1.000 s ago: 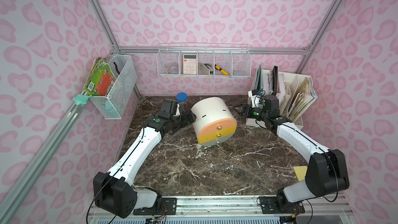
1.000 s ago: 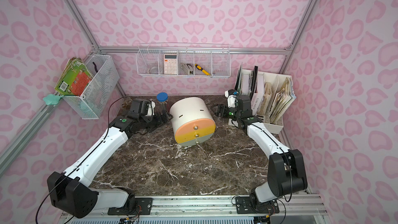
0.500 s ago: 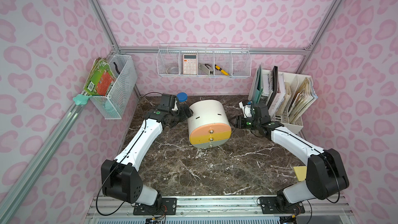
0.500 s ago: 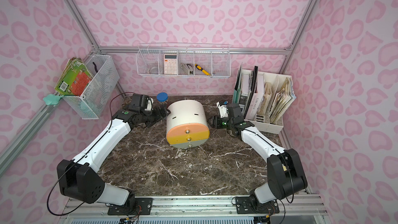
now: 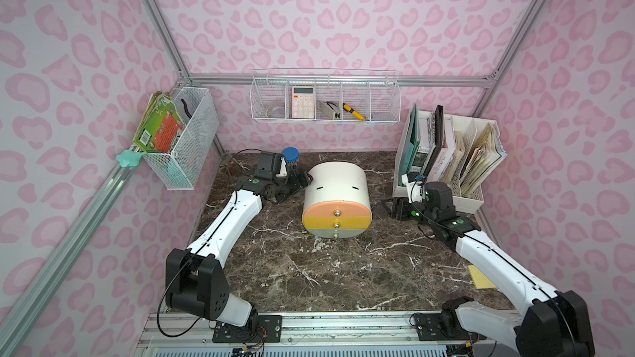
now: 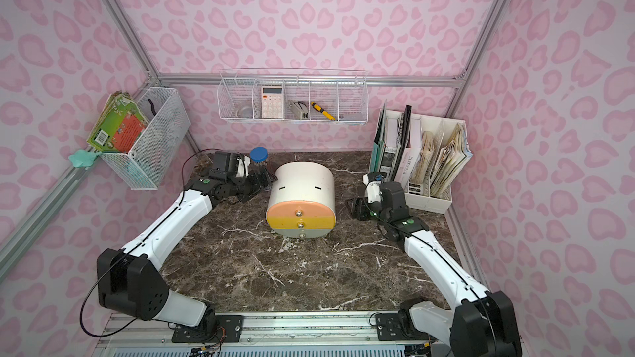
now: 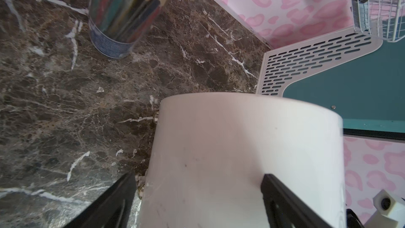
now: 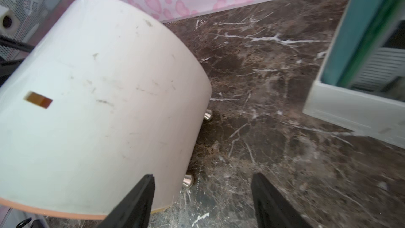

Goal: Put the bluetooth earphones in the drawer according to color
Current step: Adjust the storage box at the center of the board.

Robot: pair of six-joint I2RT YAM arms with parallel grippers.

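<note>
You're at the setup step, by my reading. The drawer cabinet (image 5: 335,197) stands toward the back of the counter (image 5: 309,276), between the two arms. Its peach, yellow and grey-green fronts all sit flush, so nothing is open to receive anything. No earphones show in any view (not on the counter, not in either gripper), so I can't tell you where they are.

Your left gripper (image 5: 299,182) is at the cabinet's rear left corner, just in front of the blue-lidded pencil tube (image 5: 290,156). The left wrist view shows its jaws spread wide, one finger over the white shell and one over bare counter, gripping nothing. Whether it touches the shell I can't tell.

Your right gripper (image 5: 395,208) hangs well above the counter beside the cabinet's right side, clear of it and close to the file rack (image 5: 446,180), jaws also apart and empty.

Next you'll likely need one gripper bracing the shell while the other narrows onto a small metal knob (image 5: 337,213) and pulls straight forward. The cabinet looks light and may slide.
</note>
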